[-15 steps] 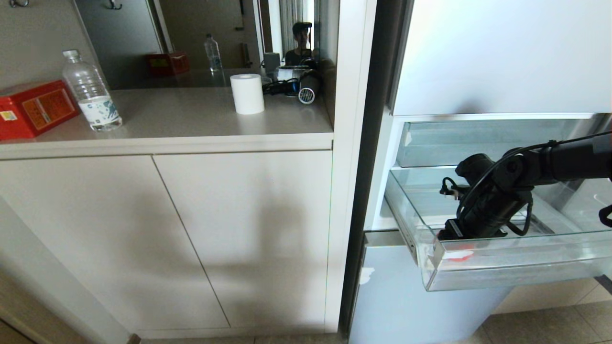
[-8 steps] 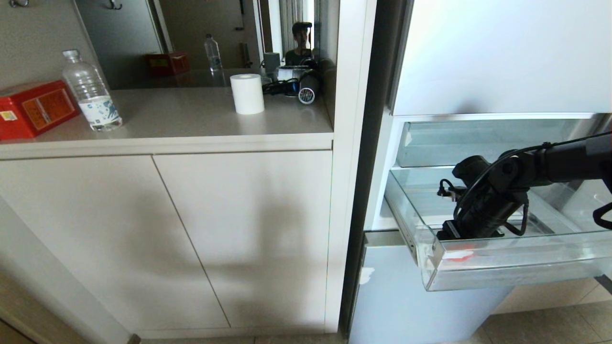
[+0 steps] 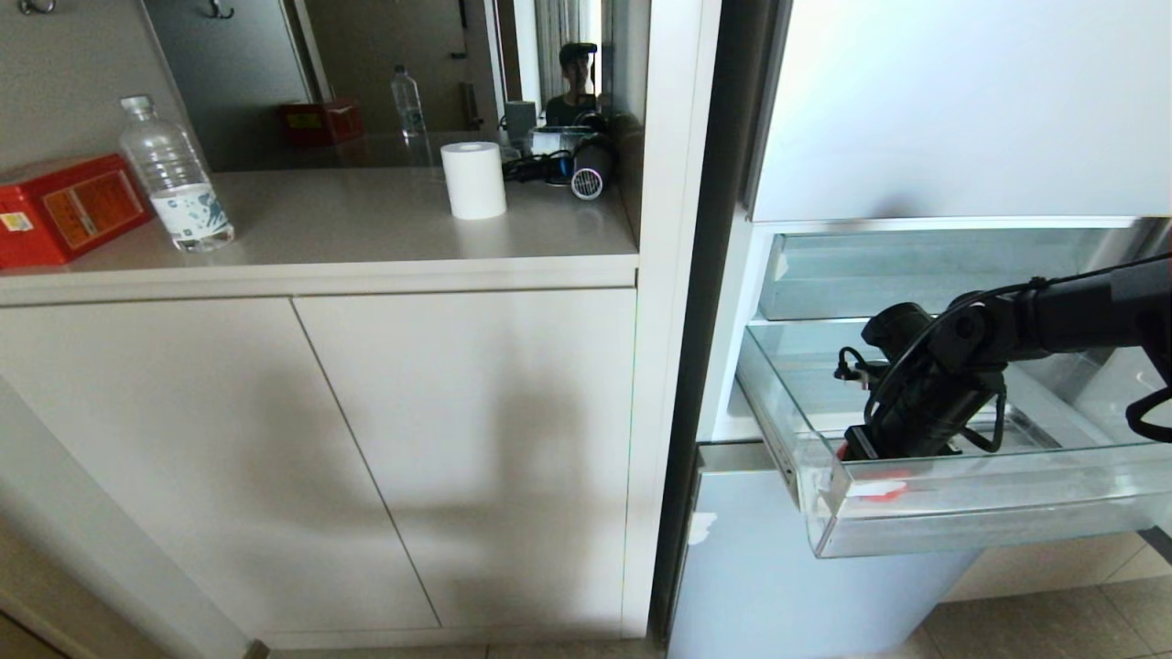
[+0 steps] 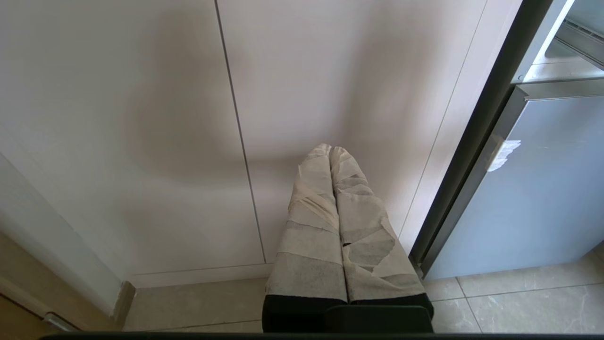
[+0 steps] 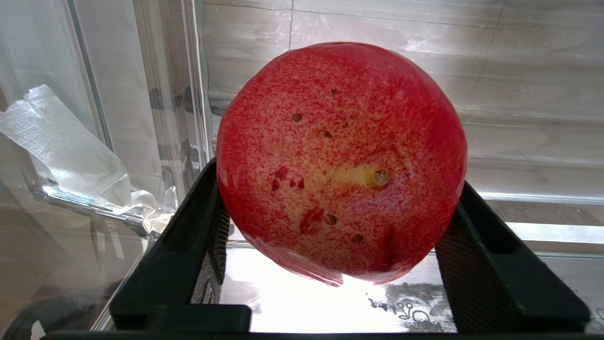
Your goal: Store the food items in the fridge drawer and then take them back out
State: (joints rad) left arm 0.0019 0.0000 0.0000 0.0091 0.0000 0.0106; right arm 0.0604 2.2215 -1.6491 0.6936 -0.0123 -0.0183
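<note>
Nearest, left gripper (image 4: 330, 151) parked low before the pale cabinet doors (image 4: 141, 118), tape-wrapped jaws pressed together with nothing between them; tiled floor (image 4: 519, 297) beneath, glossy blue-grey door panel (image 4: 542, 189) just beside the cabinet. Further on, right gripper (image 5: 339, 177) reaching down into the pulled-out fridge drawer (image 3: 961, 522), black jaws pinching the red fruit (image 5: 339, 156) from both sides, a pad touching each flank. Fruit inside the drawer, close behind the clear front wall at the corner on the robot's left, near the white tape scrap (image 5: 66, 146); in the head view, visible only as a red smear through the front wall. Ribbed drawer floor lit brightly under the fruit; contact with that floor not determinable. Above and behind the drawer, shallower clear-fronted tray (image 3: 916, 270) pushed in under the pale upper door. Off to the robot's left and further back, bench (image 3: 366, 229) carrying a red box (image 3: 69, 206), a clear water bottle (image 3: 174, 174), a white paper roll (image 3: 473, 178) and a hair dryer (image 3: 591, 174). Farthest, mirror behind the bench, with a reflected person (image 3: 577, 78).
</note>
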